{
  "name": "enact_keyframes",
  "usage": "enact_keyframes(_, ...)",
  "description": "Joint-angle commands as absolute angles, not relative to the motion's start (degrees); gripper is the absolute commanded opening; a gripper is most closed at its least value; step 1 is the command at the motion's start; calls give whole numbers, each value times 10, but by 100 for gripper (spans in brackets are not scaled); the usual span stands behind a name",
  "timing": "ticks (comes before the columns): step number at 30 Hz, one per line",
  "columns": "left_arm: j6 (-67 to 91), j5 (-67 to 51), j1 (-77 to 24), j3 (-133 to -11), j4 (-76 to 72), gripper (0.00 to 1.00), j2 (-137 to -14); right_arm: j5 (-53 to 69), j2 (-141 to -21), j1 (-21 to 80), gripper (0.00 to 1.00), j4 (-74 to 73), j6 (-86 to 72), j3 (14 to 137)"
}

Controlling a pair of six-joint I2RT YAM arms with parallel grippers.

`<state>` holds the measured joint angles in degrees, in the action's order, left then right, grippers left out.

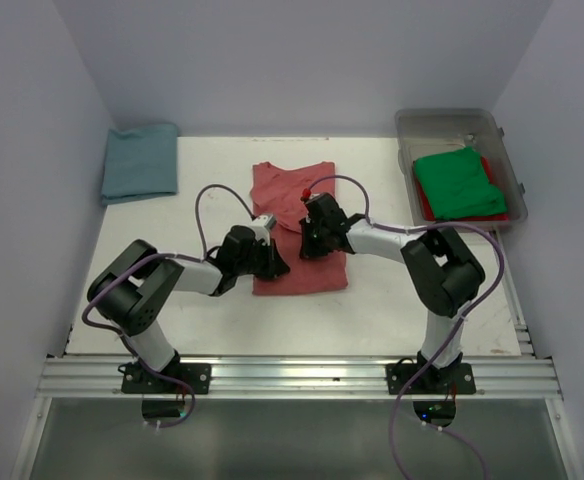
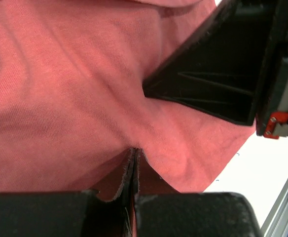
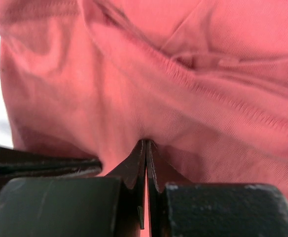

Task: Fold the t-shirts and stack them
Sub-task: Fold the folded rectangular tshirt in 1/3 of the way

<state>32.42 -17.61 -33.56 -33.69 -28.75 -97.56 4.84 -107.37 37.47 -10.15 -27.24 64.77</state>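
Note:
The salmon-red t-shirt [image 1: 294, 190] lies partly folded in the middle of the table. My left gripper [image 1: 270, 263] is shut on a pinch of its cloth near the left front part; the left wrist view shows the jaws [image 2: 134, 152] closed on a fold of salmon cloth [image 2: 60, 89]. My right gripper [image 1: 312, 240] is shut on the shirt's middle; the right wrist view shows it [image 3: 146, 144] pinching the cloth [image 3: 208, 74] just below a seam. The teal-blue shirt [image 1: 140, 160] lies folded at the far left. The green shirt [image 1: 459, 180] lies on a red one [image 1: 424, 207] in the bin.
The clear plastic bin [image 1: 450, 120] stands at the far right by the wall. The two grippers are close together over the shirt; the right one's black body [image 2: 223, 74] fills the upper right of the left wrist view. White walls close in three sides.

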Motion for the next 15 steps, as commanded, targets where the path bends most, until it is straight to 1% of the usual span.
enact_keyframes(1, 317, -159, -345, -308, -245, 0, -975, 29, -1091, 367, 0, -113, -252, 674)
enact_keyframes(15, 317, -156, -348, -273, -257, 0, -975, 29, -1148, 311, 0, -144, -225, 753)
